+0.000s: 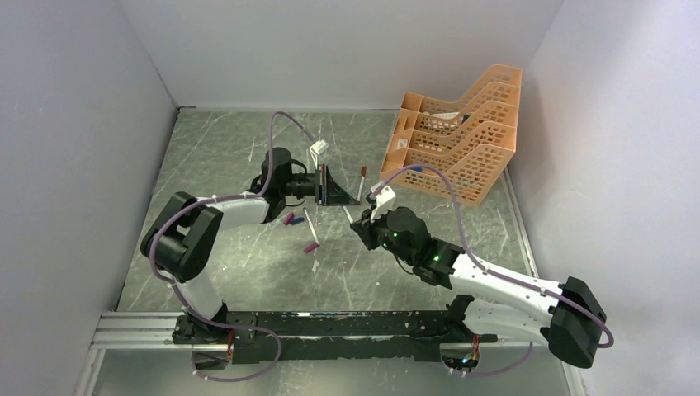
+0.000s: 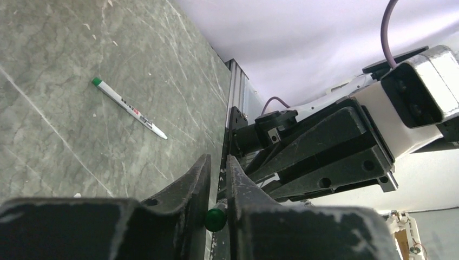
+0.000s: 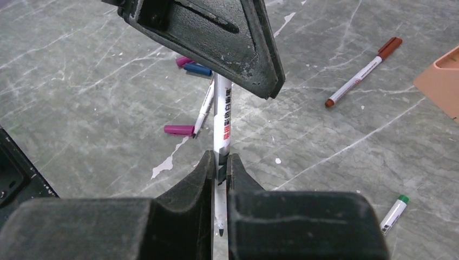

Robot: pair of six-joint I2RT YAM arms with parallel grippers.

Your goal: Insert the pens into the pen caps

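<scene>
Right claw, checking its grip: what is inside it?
A white pen is pinched in the right claw, its tip showing deeper in the claw. The pen's upper end is covered by the left claw.

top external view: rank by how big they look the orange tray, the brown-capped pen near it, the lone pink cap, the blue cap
1. orange tray
2. brown-capped pen
3. lone pink cap and blue cap: alike, too small to separate

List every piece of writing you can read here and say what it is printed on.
Nothing reads clearly enough to quote.
Gripped pen: red and black print along the barrel, too blurred to read.
Brown-ended pen: faint marks, too small to read.
Loose green-ended pen: red and black marks, too small to read.
</scene>
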